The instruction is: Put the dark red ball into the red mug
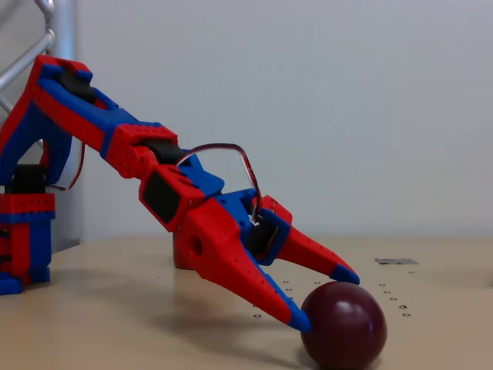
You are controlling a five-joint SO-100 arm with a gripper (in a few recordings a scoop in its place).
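Fixed view, arm: red-and-blue arm reaches down from the left toward the table [115, 308].
Fixed view, claw: gripper [330, 301] has its fingers spread apart, tips just at the ball's upper left; contact cannot be confirmed.
Fixed view, ball: glossy dark red ball [344, 325] rests on the beige tabletop, lower right.
Fixed view, mug: a red cylinder [182, 254] stands behind the arm, mostly hidden; cannot tell whether it is the mug.
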